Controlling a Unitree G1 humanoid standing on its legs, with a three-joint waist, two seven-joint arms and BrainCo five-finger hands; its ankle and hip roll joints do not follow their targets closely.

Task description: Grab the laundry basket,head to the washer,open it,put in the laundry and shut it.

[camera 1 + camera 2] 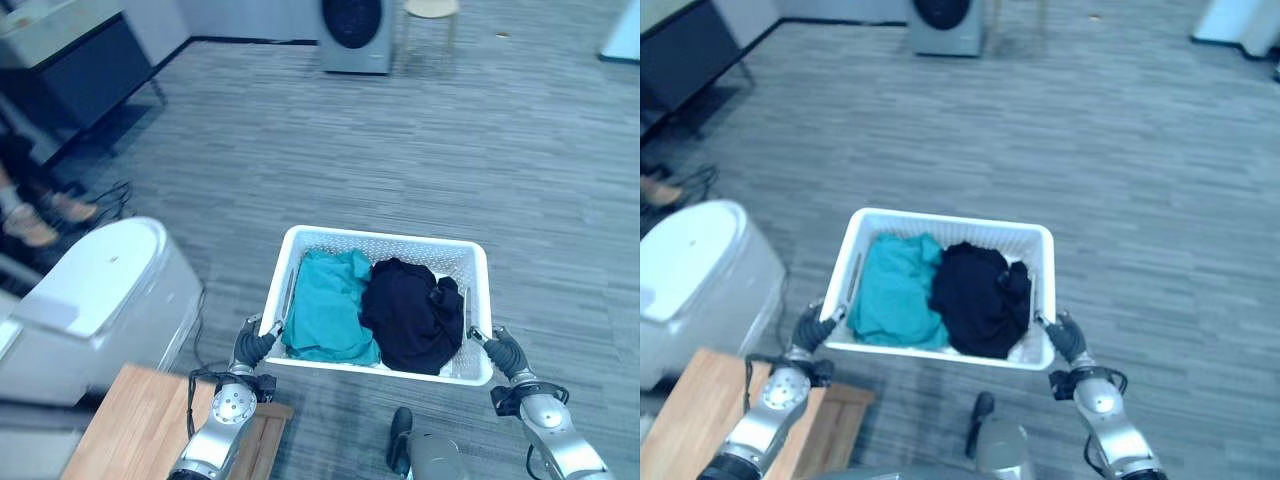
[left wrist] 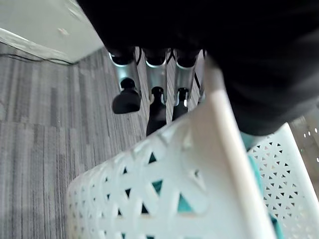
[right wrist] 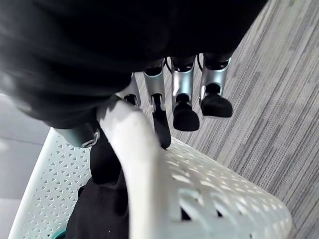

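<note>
1 basket (image 1: 470, 262), 2 garments (image 1: 410, 312)

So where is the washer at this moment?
In the left eye view the washer stands at the far top edge, across the grey floor from the laundry basket, beside a wooden stool.

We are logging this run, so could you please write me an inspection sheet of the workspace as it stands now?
Surface: grey striped floor.
Job's things: white laundry basket carried off the floor, holding teal laundry beside black laundry; washer far ahead, door closed.
Clutter: white appliance and wooden table on the robot's left.
Hands: left hand and right hand, each curled on a basket end.
Cables: black cords on the floor, far left.
Surroundings: stool beside the washer; a person's feet, far left.
</note>
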